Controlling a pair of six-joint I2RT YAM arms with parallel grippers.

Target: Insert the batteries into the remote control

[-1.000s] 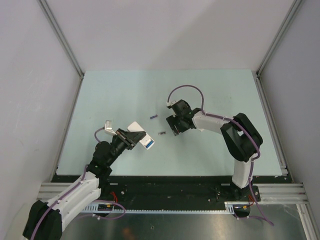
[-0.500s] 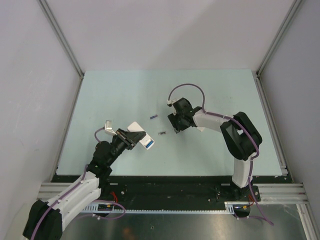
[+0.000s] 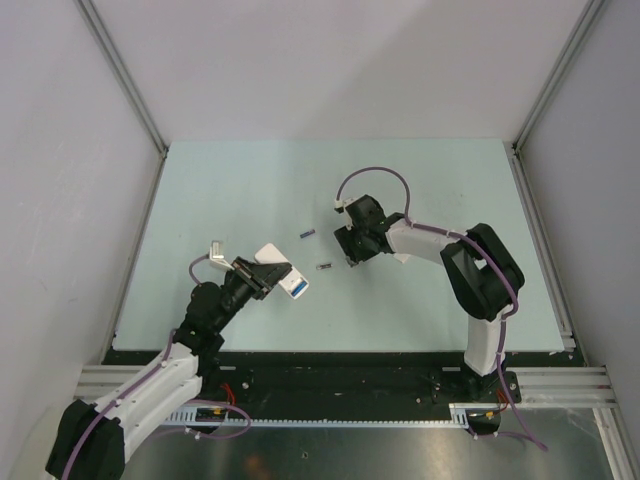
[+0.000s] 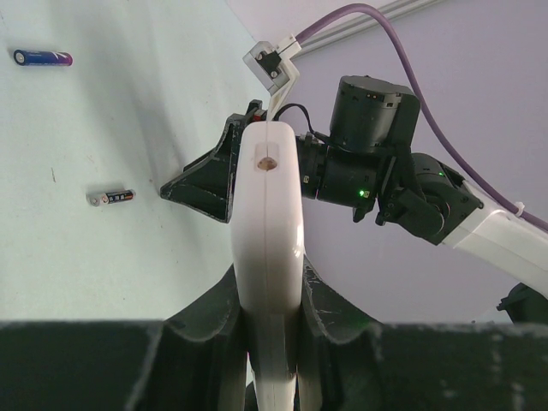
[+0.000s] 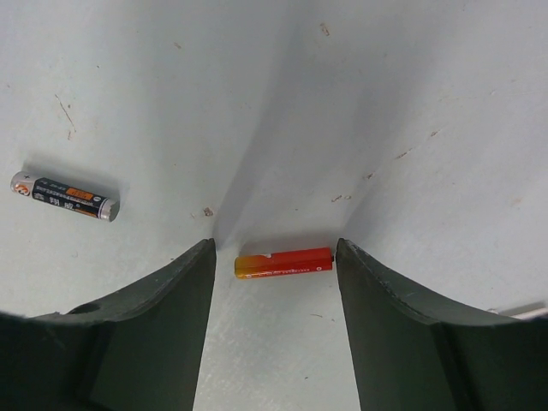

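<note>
My left gripper [image 3: 262,275] is shut on the white remote control [image 3: 278,266] and holds it above the table. In the left wrist view it shows edge-on [image 4: 270,214] between the jaws of that gripper [image 4: 270,274]. A blue patch [image 3: 297,288] shows at its right end; I cannot tell what it is. My right gripper [image 3: 350,254] is open and low over the table. The red battery [image 5: 284,263] lies flat between its fingers, crosswise, touching neither. The dark grey battery [image 3: 324,265] lies just left of it. The purple battery [image 3: 307,234] lies farther back.
The pale green table [image 3: 230,190] has metal frame rails [image 3: 135,110] at its left and right edges and grey walls around it. The dark grey battery [image 4: 112,197] and the purple battery [image 4: 43,57] lie between the two grippers.
My right gripper has shifted slightly over the red battery. My left gripper and the remote have not moved.
</note>
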